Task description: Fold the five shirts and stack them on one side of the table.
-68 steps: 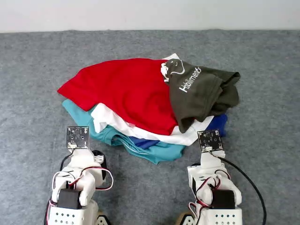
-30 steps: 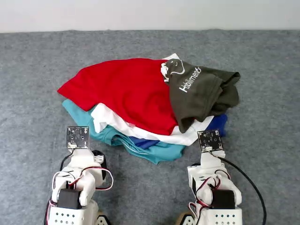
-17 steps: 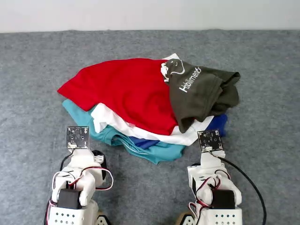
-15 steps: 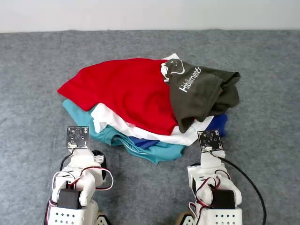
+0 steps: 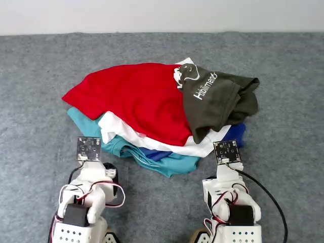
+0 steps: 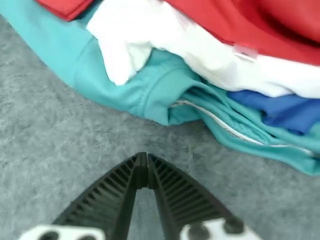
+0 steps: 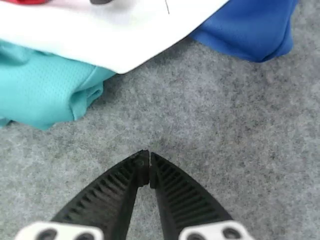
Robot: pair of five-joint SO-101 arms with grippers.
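A loose heap of shirts lies mid-table: a red shirt [image 5: 134, 96] on top, a dark olive shirt [image 5: 215, 101] draped over its right side, a white shirt [image 5: 121, 129] under them, a blue shirt [image 5: 235, 134] and a teal shirt [image 5: 167, 163] at the bottom. My left gripper [image 6: 147, 162] is shut and empty, hovering over bare carpet just short of the teal shirt [image 6: 125, 85], white shirt [image 6: 150, 35] and blue shirt [image 6: 285, 110]. My right gripper [image 7: 148, 159] is shut and empty too, above carpet near the teal shirt [image 7: 45, 95], white shirt [image 7: 115, 35] and blue shirt [image 7: 250, 30].
Grey carpet [image 5: 283, 167] covers the table, with open room left, right and behind the heap. Both arm bases stand at the near edge, the left arm [image 5: 86, 187] and the right arm [image 5: 229, 197]. A pale wall [image 5: 162, 15] runs along the far side.
The left arm has shifted slightly to the right, toward the heap. The right arm and the shirts have not moved.
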